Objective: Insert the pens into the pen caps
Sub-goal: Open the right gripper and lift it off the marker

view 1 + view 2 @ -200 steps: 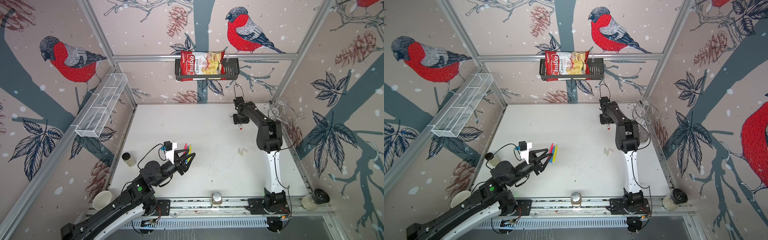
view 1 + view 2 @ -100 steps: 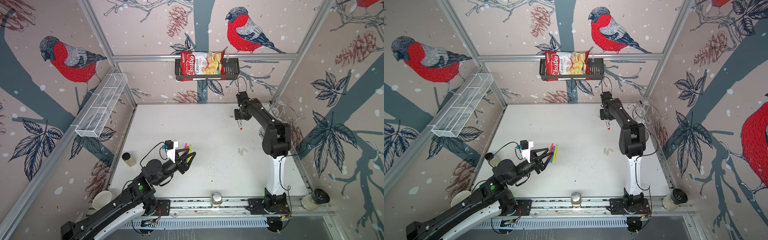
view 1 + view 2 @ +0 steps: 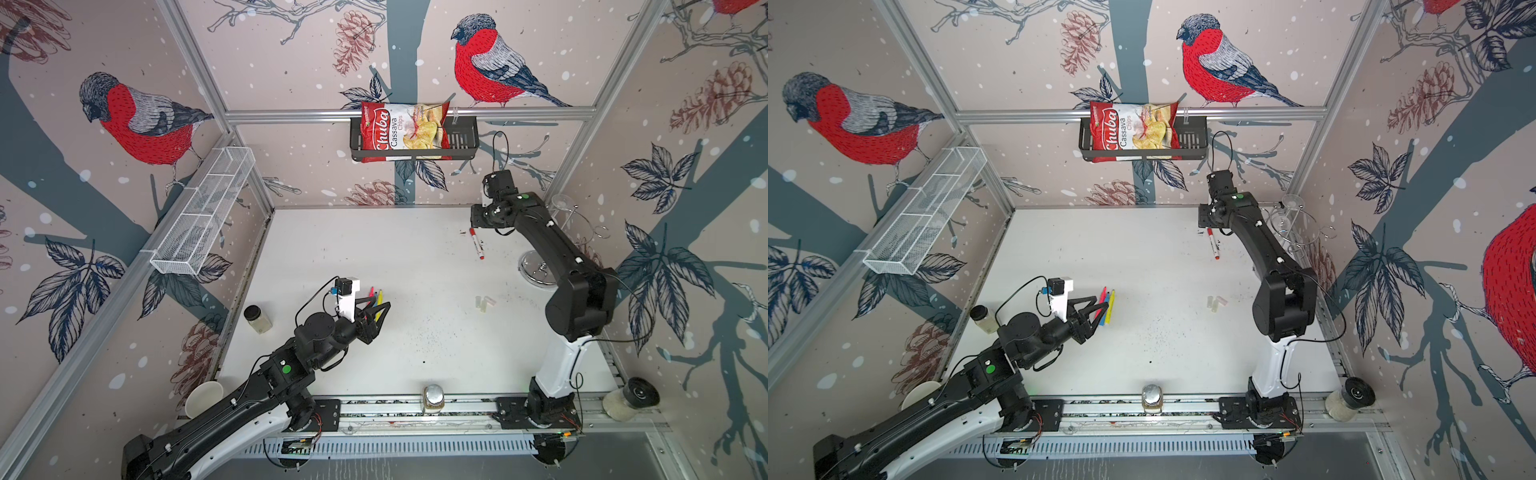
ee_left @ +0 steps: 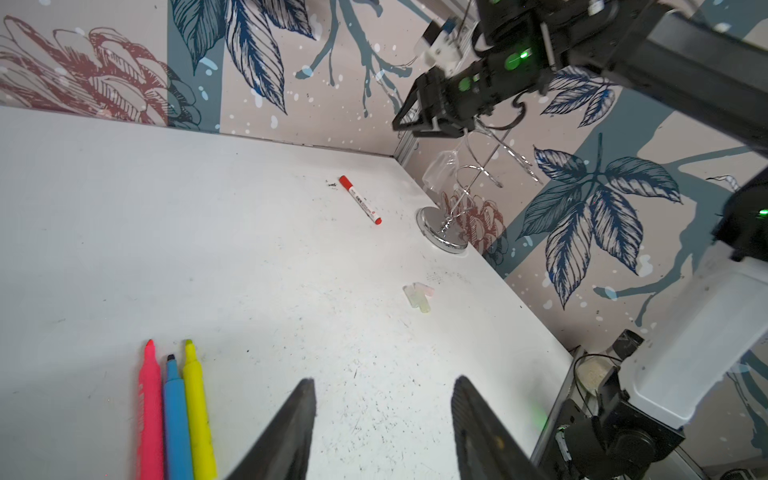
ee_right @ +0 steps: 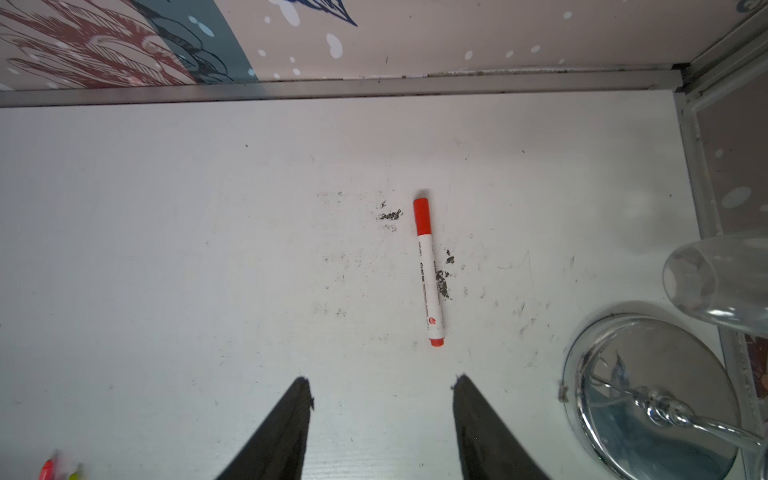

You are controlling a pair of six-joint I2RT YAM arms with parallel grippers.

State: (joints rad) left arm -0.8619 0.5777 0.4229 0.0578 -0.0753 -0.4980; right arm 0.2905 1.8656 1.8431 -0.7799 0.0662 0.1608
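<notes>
Glass rack [image 5: 648, 399] is seen near white marker [image 5: 429, 274]. Left gripper [image 4: 382, 380] and right gripper [image 5: 382, 380] are spread apart, empty. Right gripper is now pulled back from the marker.

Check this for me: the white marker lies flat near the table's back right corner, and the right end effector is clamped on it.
One thing is wrong. The right end effector is not clamped on the white marker: its jaws stand open and empty, apart from the marker, as the right wrist view shows. The marker does lie flat near the back right corner of the table.
</notes>
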